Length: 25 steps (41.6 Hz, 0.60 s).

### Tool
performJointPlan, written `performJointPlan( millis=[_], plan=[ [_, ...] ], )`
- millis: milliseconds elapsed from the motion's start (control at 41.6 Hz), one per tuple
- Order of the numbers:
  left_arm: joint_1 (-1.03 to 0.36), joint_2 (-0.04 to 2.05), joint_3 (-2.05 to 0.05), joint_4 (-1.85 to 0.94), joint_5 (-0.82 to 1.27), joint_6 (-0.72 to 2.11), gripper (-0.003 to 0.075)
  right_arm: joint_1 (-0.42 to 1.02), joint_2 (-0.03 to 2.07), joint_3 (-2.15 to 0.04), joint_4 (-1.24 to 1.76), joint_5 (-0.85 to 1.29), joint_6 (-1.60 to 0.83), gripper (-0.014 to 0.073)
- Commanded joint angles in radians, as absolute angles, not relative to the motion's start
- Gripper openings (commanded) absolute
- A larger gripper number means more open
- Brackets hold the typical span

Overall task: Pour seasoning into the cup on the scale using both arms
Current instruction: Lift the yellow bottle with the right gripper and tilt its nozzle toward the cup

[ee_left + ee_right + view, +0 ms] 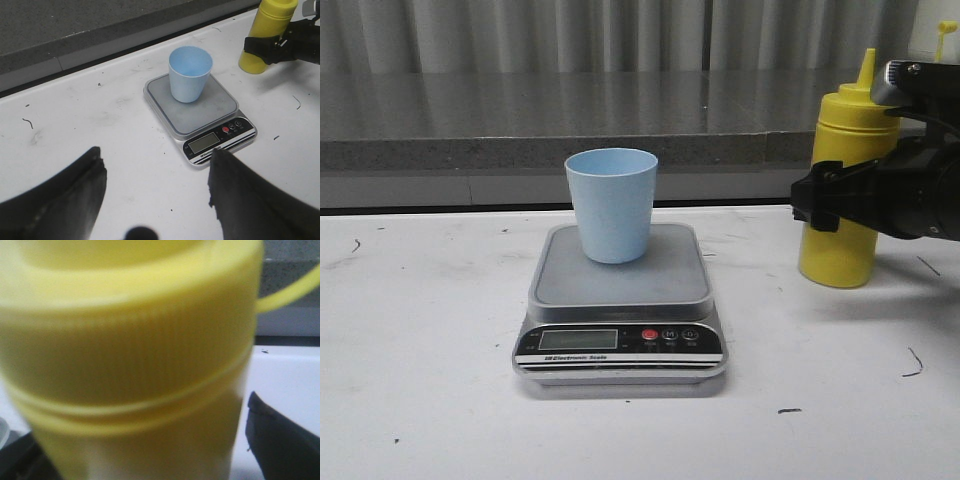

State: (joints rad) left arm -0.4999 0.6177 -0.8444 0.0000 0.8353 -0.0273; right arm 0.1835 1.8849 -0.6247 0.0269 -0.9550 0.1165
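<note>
A pale blue cup stands upright at the centre of the front view, on the grey platform of a digital scale that sits on a white, scuffed worktop. At the right edge of the frame, a tall yellow seasoning bottle stands upright on the worktop, well apart from the scale, with its pointed nozzle up. The right hand reaches in from the right and is around the bottle at mid-height; whether its fingers already press the sides is hard to tell, since the right wrist view is filled by a blurred close-up of the ribbed cap. The left hand hovers released near the lower edge of its own view, holding nothing. The bottle is probably soft plastic, light and smooth, so a firm hold on the middle of the body, below the cap, seems wise; too hard a squeeze may spurt seasoning early. The cup looks light and easy to knock over. Nothing stands between bottle and cup; a grey ledge runs behind them.
</note>
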Motion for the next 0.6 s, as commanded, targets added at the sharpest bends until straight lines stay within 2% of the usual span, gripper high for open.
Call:
performJointPlan(
  millis=[0, 96, 168, 265, 337, 578],
  plan=[
    [-0.498, 0.619, -0.870, 0.000, 0.761, -0.037, 0.0439, 0.180, 1.880, -0.682, 0.038, -1.042, 0.102, 0.0663],
    [-0.498, 0.619, -0.870, 0.000, 0.761, -0.037, 0.0439, 0.180, 1.914, -0.712, 0.038, -1.040, 0.102, 0.0661],
    [-0.498, 0.619, -0.870, 0.000, 0.761, -0.037, 0.0439, 0.180, 1.916, -0.716, 0.038, -1.035, 0.102, 0.0615],
    [-0.498, 0.619, -0.870, 0.000, 0.761, -0.037, 0.0439, 0.180, 1.911, -0.716, 0.022, -1.035, 0.102, 0.0444],
    [-0.498, 0.619, -0.870, 0.000, 0.761, -0.037, 0.0439, 0.180, 1.904, -0.716, 0.008, -1.026, 0.102, 0.0353],
    [-0.498, 0.619, -0.870, 0.000, 0.761, -0.037, 0.0439, 0.180, 1.739, -0.716, -0.028, -0.793, 0.048, 0.0345]
  ],
)
